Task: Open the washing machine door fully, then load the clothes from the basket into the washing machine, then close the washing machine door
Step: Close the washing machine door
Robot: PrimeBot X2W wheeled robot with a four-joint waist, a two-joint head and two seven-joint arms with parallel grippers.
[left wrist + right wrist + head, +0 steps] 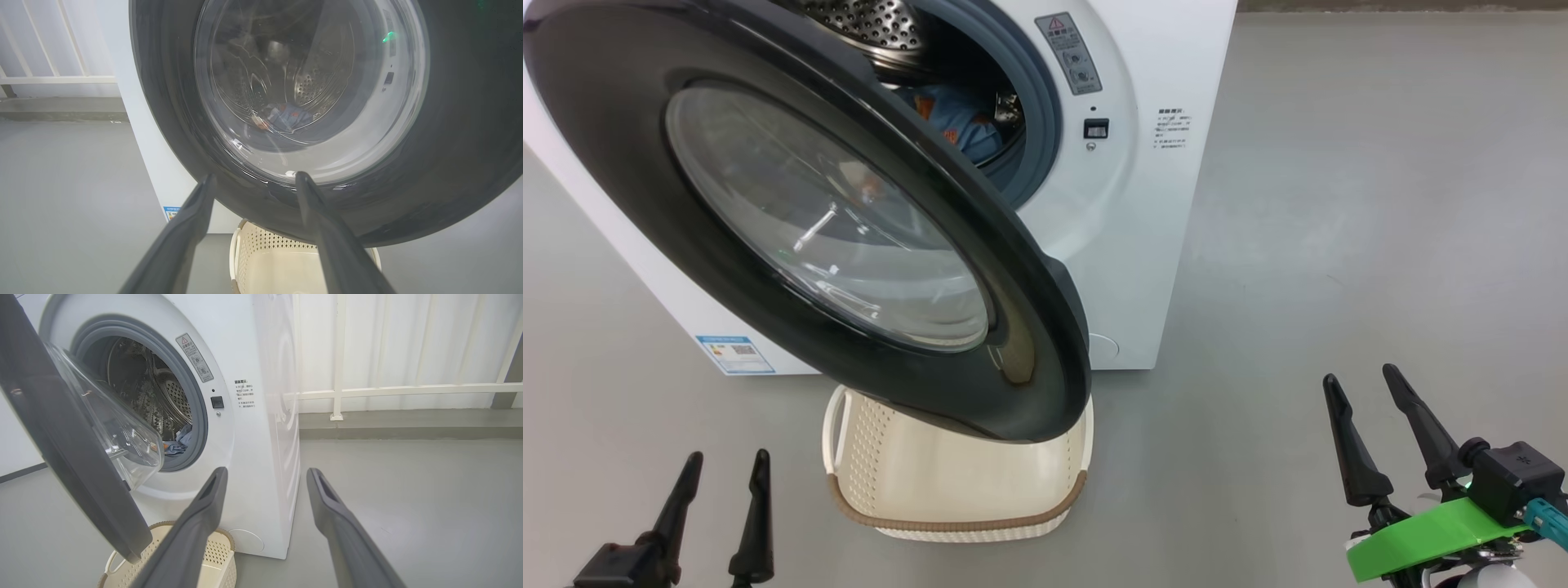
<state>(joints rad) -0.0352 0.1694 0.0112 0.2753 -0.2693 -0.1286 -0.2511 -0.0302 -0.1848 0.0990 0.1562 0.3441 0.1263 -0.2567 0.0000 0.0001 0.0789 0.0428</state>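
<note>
Both pincers spread and empty; door half-swung above a bare basket.

The left pincer [727, 456] and right pincer [1360, 376] hang low, each with its 2 long, dark, tapered fingers spread apart and gripping nothing. They are probably held back to give the door room to swing. Beyond the left one, the washing machine door [809, 220], a glossy black ring around a bulging clear glass bowl, stands partly open and overhangs the basket [956, 523]. The basket is cream perforated plastic with a brown rim. It sits on the smooth grey floor [1339, 204] just in front of the boxy white washing machine [1160, 65] and looks empty. The clothes [960, 122], soft light-blue fabric with orange print, lie in the perforated steel drum [866, 24] behind the grey rubber gasket [1041, 106]. Judging by that, only closing the door remains.
</note>
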